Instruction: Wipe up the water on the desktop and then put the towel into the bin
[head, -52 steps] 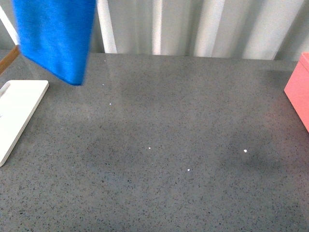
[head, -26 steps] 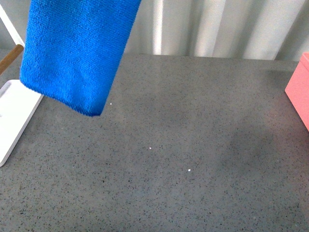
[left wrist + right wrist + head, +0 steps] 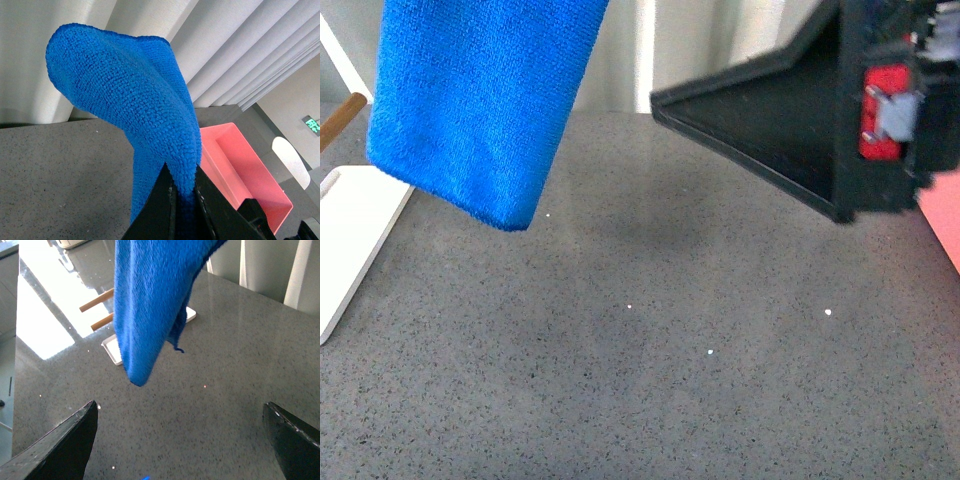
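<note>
The left gripper is pinching the towel aloft at far left, the right gripper is gaping empty, and wiping seemingly awaits lowering onto the desktop.

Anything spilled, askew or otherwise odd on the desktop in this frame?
No clear puddle shows. The desktop carries only a few tiny bright specks, possibly droplets; I cannot tell. The towel hangs in the air, pinched by the left gripper, not touching the surface. Nothing looks damaged.

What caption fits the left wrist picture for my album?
Left pincer pinches the blue towel above the desktop, pink bin beyond.
</note>
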You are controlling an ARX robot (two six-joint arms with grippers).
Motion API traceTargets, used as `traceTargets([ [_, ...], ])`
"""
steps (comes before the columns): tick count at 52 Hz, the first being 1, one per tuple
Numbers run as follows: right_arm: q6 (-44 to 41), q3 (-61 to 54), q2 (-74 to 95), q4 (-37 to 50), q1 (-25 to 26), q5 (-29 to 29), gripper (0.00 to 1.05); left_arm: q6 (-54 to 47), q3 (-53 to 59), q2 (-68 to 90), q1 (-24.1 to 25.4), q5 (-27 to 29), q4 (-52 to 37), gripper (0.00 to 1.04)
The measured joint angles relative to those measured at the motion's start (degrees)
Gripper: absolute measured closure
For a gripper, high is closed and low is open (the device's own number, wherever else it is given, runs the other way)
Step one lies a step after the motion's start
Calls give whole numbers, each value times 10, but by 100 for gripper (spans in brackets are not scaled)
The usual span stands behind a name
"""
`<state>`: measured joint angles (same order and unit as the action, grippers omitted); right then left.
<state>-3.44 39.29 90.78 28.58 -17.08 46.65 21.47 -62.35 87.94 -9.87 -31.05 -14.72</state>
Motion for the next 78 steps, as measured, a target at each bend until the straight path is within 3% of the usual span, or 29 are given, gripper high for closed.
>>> traceTargets([
  [14, 37, 168, 115, -3, -65, -25, 7, 0, 0, 0, 0, 0, 0, 101],
  [31, 77, 269, 186, 14, -97, -39, 8, 0, 0, 0, 0, 0, 0, 101],
  [38, 108, 284, 193, 31, -102, -55, 34, 0, 0, 0, 0, 0, 0, 101],
  [52, 114, 277, 192, 42, -101, -74, 67, 0, 0, 0, 0, 0, 0, 101],
  [54, 113, 275, 191, 37, -101, -78, 73, 0, 0, 0, 0, 0, 0, 98],
  [62, 108, 262, 182, 28, -100, -85, 98, 0, 0, 0, 0, 0, 0, 67],
  [78, 117, 238, 165, 36, -96, -87, 100, 0, 0, 0, 0, 2, 0, 9],
])
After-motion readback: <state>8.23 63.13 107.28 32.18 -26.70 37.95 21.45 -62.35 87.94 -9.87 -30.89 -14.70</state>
